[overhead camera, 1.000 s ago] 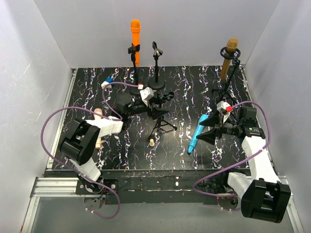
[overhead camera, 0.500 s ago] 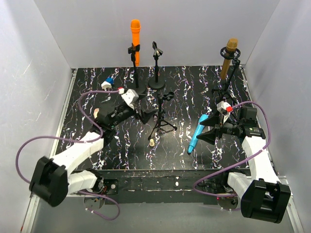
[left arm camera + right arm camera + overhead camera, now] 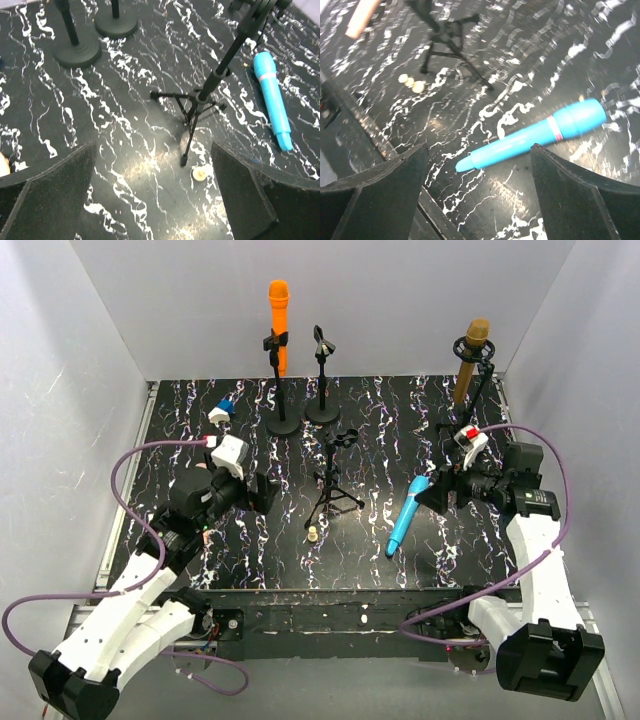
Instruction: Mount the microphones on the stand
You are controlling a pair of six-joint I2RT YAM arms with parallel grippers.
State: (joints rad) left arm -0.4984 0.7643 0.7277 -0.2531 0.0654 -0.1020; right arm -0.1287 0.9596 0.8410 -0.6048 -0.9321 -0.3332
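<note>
The orange microphone (image 3: 278, 325) stands clipped in a back-left stand. At the back right, the golden-brown microphone (image 3: 472, 358) sits in another stand. The light blue microphone (image 3: 409, 515) (image 3: 535, 137) lies flat on the table. My right gripper (image 3: 437, 493) (image 3: 480, 175) hovers open well above it, with nothing held. The pale pink microphone (image 3: 362, 12) lies at the left, mostly hidden under my left arm in the top view. My left gripper (image 3: 262, 496) (image 3: 155, 170) is wide open and empty, left of the empty tripod stand (image 3: 335, 475) (image 3: 200, 100).
An empty clip stand (image 3: 322, 370) rises beside the orange one's round base (image 3: 77, 50). A tiny beige peg (image 3: 313, 533) (image 3: 201, 173) lies by the tripod's foot. A small blue and white item (image 3: 222, 410) lies at the back left. White walls enclose the table.
My left arm has pulled back from the tripod stand toward the near left, and its gripper has opened wide. The right gripper has shifted slightly back; the blue microphone has not moved.
</note>
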